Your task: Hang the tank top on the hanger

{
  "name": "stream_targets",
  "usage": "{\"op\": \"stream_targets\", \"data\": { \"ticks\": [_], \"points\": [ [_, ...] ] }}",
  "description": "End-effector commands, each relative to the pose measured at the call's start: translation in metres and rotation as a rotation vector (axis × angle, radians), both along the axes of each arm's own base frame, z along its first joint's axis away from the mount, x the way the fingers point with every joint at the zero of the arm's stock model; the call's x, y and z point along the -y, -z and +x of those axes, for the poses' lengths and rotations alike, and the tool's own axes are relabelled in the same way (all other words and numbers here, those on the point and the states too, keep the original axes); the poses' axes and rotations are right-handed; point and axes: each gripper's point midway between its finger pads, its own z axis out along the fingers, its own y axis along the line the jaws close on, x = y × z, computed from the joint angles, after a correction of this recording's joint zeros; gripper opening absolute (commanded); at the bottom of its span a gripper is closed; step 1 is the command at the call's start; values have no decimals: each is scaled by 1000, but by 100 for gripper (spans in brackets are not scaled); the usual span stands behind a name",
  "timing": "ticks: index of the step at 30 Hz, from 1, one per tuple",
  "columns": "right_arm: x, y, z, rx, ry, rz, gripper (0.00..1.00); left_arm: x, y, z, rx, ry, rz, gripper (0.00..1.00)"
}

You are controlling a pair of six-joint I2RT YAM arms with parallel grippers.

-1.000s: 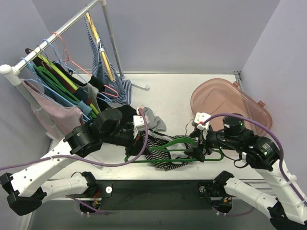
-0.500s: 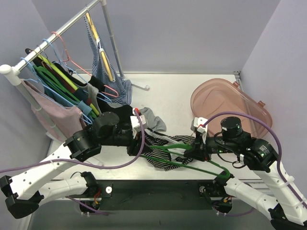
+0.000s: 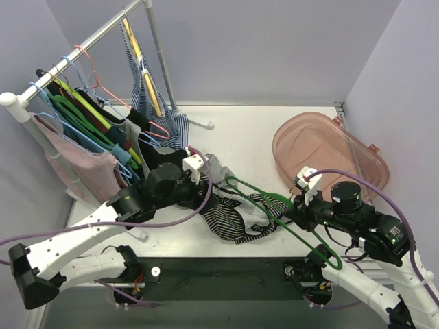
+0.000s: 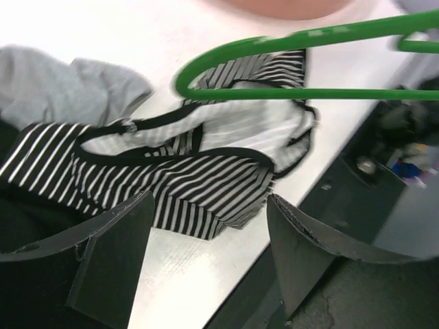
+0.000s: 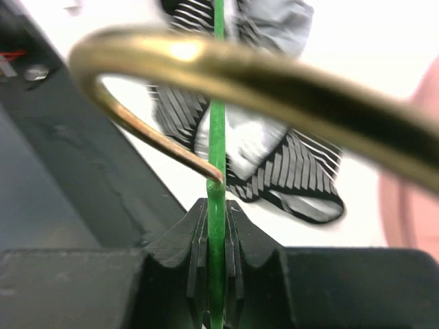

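The tank top [image 3: 240, 221], black-and-white striped with dark edging, lies crumpled on the white table near the front edge. The green hanger [image 3: 267, 205] slants over it, one end at the back left, the other at the front right. My right gripper [image 3: 300, 212] is shut on the hanger's thin bar [image 5: 218, 137], just below the hook [image 5: 240, 68]; the tank top [image 5: 288, 164] shows beyond. My left gripper [image 4: 206, 253] stands open above the left end of the tank top [image 4: 171, 178], holding nothing. The hanger [image 4: 295, 44] crosses above the cloth.
A pink plastic tub [image 3: 329, 147] lies at the back right. A clothes rack [image 3: 89, 103] with several hangers and a blue-and-white striped garment [image 3: 161, 110] fills the back left. Grey cloth [image 3: 219, 170] lies behind the tank top. The table's dark front edge [image 4: 343, 199] is close.
My left gripper has opened, let go of the hanger and drawn back. My right gripper has shut on the hanger and pulled it right, swinging it onto a diagonal.
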Motion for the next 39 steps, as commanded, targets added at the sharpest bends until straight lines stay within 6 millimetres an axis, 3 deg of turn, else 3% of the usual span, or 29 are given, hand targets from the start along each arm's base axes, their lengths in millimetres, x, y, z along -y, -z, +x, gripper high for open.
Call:
{"op": "stream_targets", "data": {
  "ticks": [1, 5, 6, 8, 9, 11, 12, 13, 14, 15, 19, 23, 26, 31, 33, 34, 35, 39],
  "points": [
    [20, 10, 23, 7, 168, -81, 0, -8, 35, 39, -68, -251, 85, 77],
    [19, 13, 26, -2, 175, -99, 0, -12, 54, 73, -69, -423, 149, 77],
    [19, 14, 26, -5, 176, -101, 0, -14, 66, 83, -83, -463, 185, 76],
    [19, 17, 27, -11, 172, -106, 0, -15, 66, 99, -88, -536, 190, 74],
    [18, 17, 27, -11, 171, -105, 0, -17, 80, 107, -111, -562, 234, 74],
    [16, 19, 28, -13, 168, -102, 0, -13, 79, 119, -123, -605, 237, 70],
    [16, 20, 28, -15, 167, -98, 0, -13, 93, 121, -145, -619, 288, 69],
    [15, 21, 27, -18, 163, -98, 0, -13, 96, 125, -153, -642, 301, 68],
    [13, 22, 28, -19, 163, -92, 0, -9, 92, 131, -150, -655, 300, 60],
    [12, 23, 28, -22, 159, -88, 0, -11, 105, 132, -171, -665, 347, 58],
    [8, 26, 29, -33, 154, -80, 0, -8, 124, 137, -201, -678, 400, 57],
    [6, 27, 30, -33, 149, -75, 0, -10, 141, 135, -232, -673, 463, 45],
    [5, 29, 30, -33, 146, -72, 0, -14, 144, 133, -234, -680, 487, 45],
    [0, 29, 32, -38, 132, -62, 0, -21, 141, 129, -223, -671, 499, 23],
    [-3, 28, 31, -40, 117, -50, 0, -21, 134, 127, -214, -658, 486, 18],
    [-5, 27, 31, -40, 110, -43, 0, -21, 134, 125, -218, -649, 483, 9],
    [-8, 26, 29, -46, 92, -33, 0, -21, 127, 124, -211, -642, 467, 6],
    [-18, 26, 24, -73, 34, -14, 0, -21, 105, 117, -193, -610, 401, 0]
  ]
}}
